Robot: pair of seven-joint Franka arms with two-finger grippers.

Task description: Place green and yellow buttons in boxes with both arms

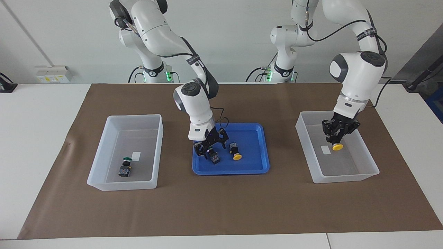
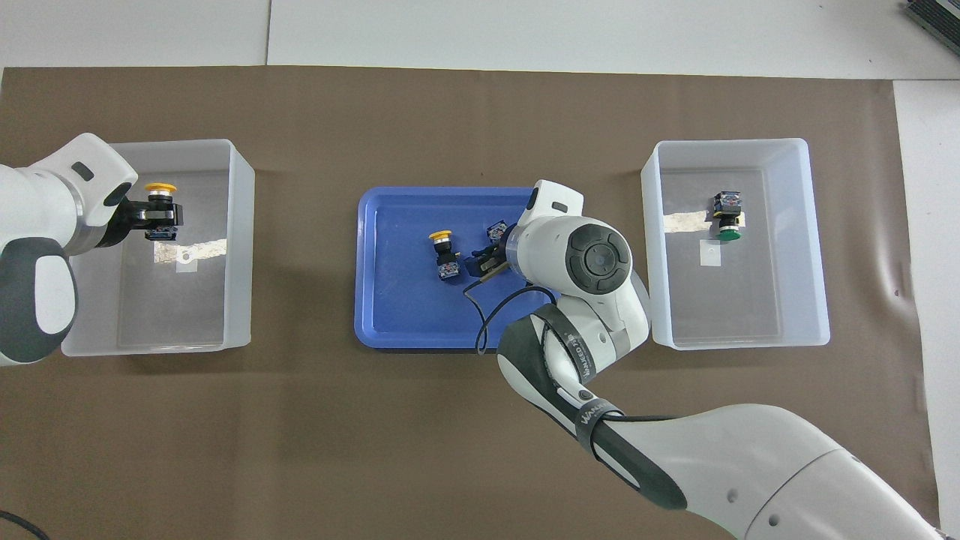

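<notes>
1. the brown mat (image 1: pixel 221 207) covers most of the white table (image 1: pixel 38 138), and everything else sits on it.
2. two translucent bins stand at the table's ends: the box at the left arm's end (image 1: pixel 367 162) (image 2: pixel 97 315) and the box at the right arm's end (image 1: pixel 104 173) (image 2: pixel 814 247), each with a small white label on its floor.
3. the blue tray (image 1: pixel 256 166) (image 2: pixel 390 315) lies between the two boxes, apart from both.
4. the left gripper (image 1: pixel 336 138) (image 2: pixel 139 217) hangs over the inside of the box at its own end, fingers clamped on the black body of a held yellow button (image 1: pixel 337 146) (image 2: pixel 160 188) (cap pointing down in the facing view), which is not resting on the floor.
5. the right gripper (image 1: pixel 209 145) (image 2: pixel 486 262) is low over the tray with its fingers spread apart, straddling the green button in the tray (image 1: pixel 214 156) (image 2: pixel 496 231); whether they touch it cannot be told.
6. the second yellow button (image 1: pixel 236 152) (image 2: pixel 444 251) lies on its side on the tray floor, just beside that green one.
7. the green button already boxed (image 1: pixel 125 166) (image 2: pixel 727 216) lies in the box at the right arm's end, near its label.
</notes>
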